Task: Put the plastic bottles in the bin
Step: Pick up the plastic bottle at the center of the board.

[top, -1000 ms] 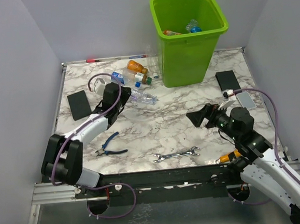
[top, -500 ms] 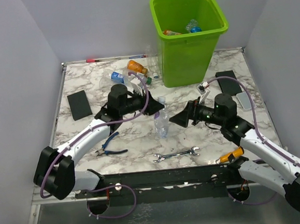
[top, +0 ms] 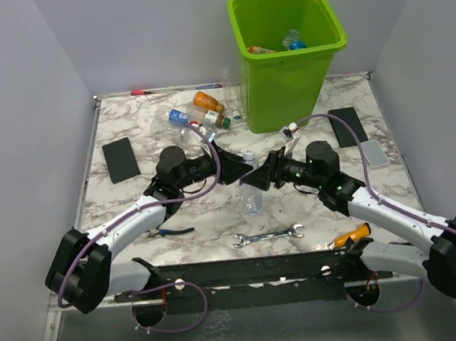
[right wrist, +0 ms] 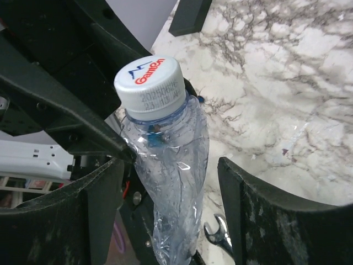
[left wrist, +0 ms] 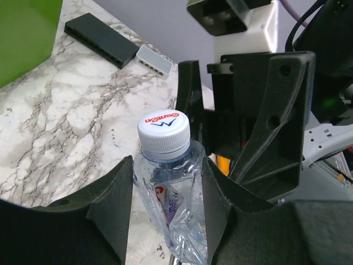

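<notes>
My left gripper (top: 239,174) is shut on a crushed clear bottle (top: 251,189) with a white cap, holding it upright above the middle of the table. In the left wrist view the bottle (left wrist: 172,185) is squeezed between both pads (left wrist: 118,200). My right gripper (top: 262,176) is open, its jaws on either side of the same bottle (right wrist: 177,176), with a gap on the right side. The lime-green bin (top: 288,87) stands at the back with bottles inside (top: 293,39). Several more bottles (top: 205,114) lie left of the bin.
A silver wrench (top: 269,235), blue-handled pliers (top: 169,222) and an orange-handled screwdriver (top: 352,236) lie near the front edge. Black blocks lie at left (top: 119,161) and right (top: 345,126), with a grey block (top: 373,153) beside the right one.
My left gripper took the clear bottle from near the pile and carried it right to the table's middle. My right gripper moved left until its open jaws came around the bottle.
</notes>
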You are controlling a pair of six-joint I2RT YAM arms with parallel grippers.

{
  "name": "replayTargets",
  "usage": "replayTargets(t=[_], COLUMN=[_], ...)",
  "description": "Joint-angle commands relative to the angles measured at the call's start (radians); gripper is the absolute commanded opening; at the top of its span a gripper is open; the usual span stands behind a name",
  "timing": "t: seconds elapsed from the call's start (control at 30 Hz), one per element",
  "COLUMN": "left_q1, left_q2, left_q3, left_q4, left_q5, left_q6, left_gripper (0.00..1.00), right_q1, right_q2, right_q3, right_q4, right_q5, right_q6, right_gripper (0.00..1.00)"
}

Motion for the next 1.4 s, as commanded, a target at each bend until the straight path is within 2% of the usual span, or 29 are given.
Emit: replayTargets(t=[0.0,0.17,0.2,0.23,0.27,0.33,0.37,0.4,0.6,0.8,0.97,1.03,1.13,1.2,1.33,1.37], left_q1=[0.001,0.001,0.001,0.001,0.001,0.001,0.002,0.003,-0.001,-0.047,-0.072,-0.077,-0.079,-0.079,-0.08,-0.08], left_q2=[-0.032,-0.054,-0.059,-0.067,-0.076,-0.103,-0.116,-0.123,-0.084,-0.031,-0.014,-0.006,0.009,0.014,0.003,-0.002], left_q3=[-0.033,-0.049,-0.053,-0.057,-0.064,-0.084,-0.092,-0.096,-0.084,-0.064,-0.057,-0.054,-0.049,-0.048,-0.057,-0.061], left_q4=[0.101,0.122,0.122,0.122,0.12,0.112,0.112,0.117,0.191,0.223,0.225,0.225,0.225,0.225,0.225,0.225], left_q5=[-0.016,-0.013,-0.016,-0.025,-0.05,-0.13,-0.158,-0.163,-0.003,0.131,0.167,0.178,0.175,0.161,0.134,0.124], left_q6=[-0.04,-0.058,-0.061,-0.063,-0.065,-0.072,-0.081,-0.084,-0.141,-0.156,-0.155,-0.152,-0.156,-0.158,-0.15,-0.147], left_gripper=[0.0,0.0,0.06,0.27,0.54,0.91,0.98,0.99,0.99,0.99,0.96,0.88,0.63,0.48,0.35,0.32], right_q1=[0.055,0.072,0.072,0.072,0.072,0.072,0.072,0.072,0.072,0.072,0.072,0.072,0.072,0.072,0.072,0.072], right_q2=[0.053,0.063,0.053,0.04,0.022,-0.026,-0.05,-0.073,-0.176,-0.167,-0.131,-0.119,-0.105,-0.102,-0.116,-0.125], right_q3=[0.042,0.039,0.035,0.028,0.023,0.01,0.001,-0.012,-0.051,-0.041,-0.031,-0.03,-0.019,-0.008,0.016,0.021], right_q4=[0.052,0.045,0.047,0.05,0.049,0.046,0.052,0.061,0.147,0.224,0.289,0.314,0.324,0.315,0.263,0.242], right_q5=[0.055,0.112,0.127,0.139,0.158,0.206,0.235,0.271,0.374,0.337,0.283,0.263,0.237,0.222,0.212,0.216], right_q6=[0.005,0.015,0.016,0.014,0.008,-0.008,-0.015,-0.023,-0.055,-0.048,-0.012,0.002,0.011,0.013,0.006,0.002], right_gripper=[0.66,0.32,0.27,0.23,0.2,0.18,0.18,0.18,0.18,0.18,0.18,0.19,0.2,0.26,0.61,0.67])
